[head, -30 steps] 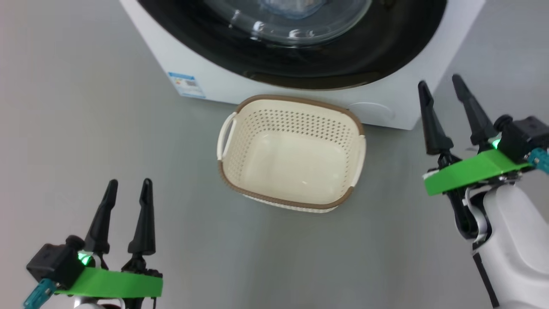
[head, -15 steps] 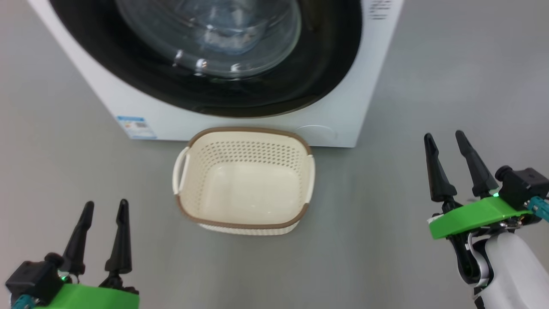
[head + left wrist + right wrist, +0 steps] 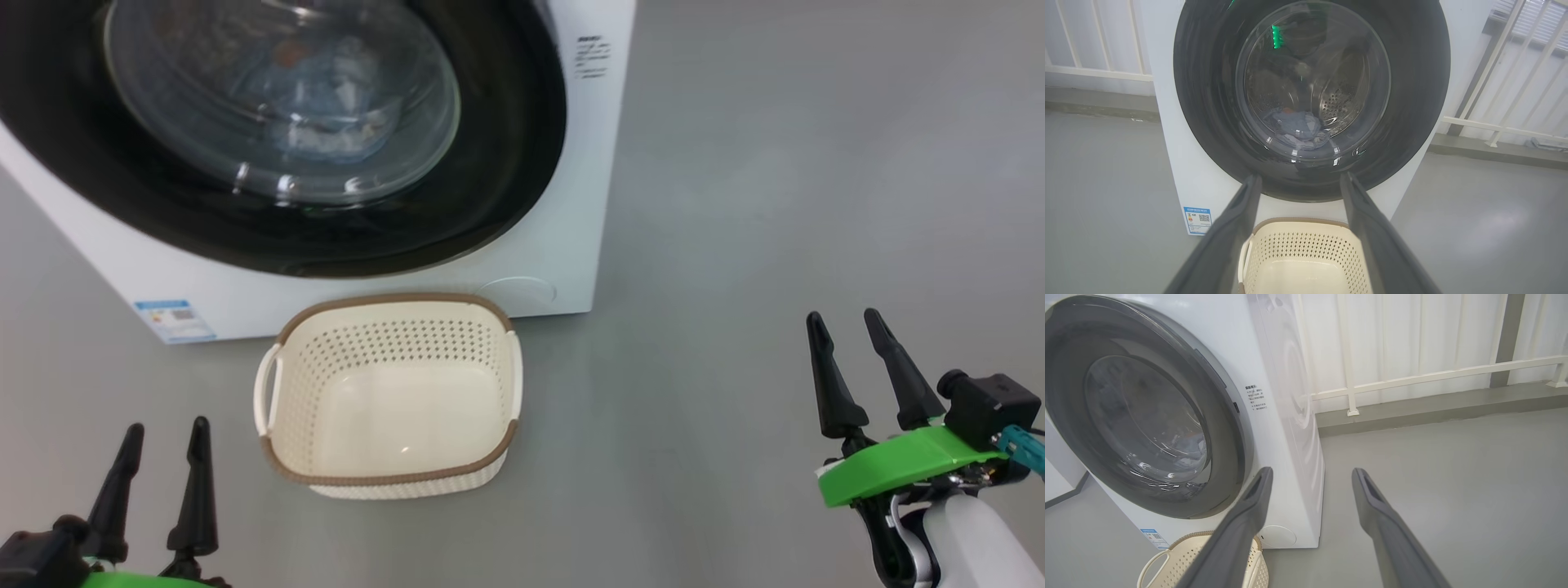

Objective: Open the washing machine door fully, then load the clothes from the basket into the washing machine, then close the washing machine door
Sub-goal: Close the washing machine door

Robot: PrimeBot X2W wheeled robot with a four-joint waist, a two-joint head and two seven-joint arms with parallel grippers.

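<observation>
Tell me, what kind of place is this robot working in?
Probably a laundry corner, perhaps on a balcony or in a test space: a big white front-loading washing machine stands on a bare grey floor, a cream perforated plastic basket before it, a white railing behind.

The basket [image 3: 392, 478] sits on the floor [image 3: 735, 204] just before the washer [image 3: 588, 204], whose door [image 3: 506, 163] is closed over bluish clothes [image 3: 326, 122]. The left end effector [image 3: 166, 426] and right end effector [image 3: 842, 317] hover apart from it, fingers spread.
</observation>
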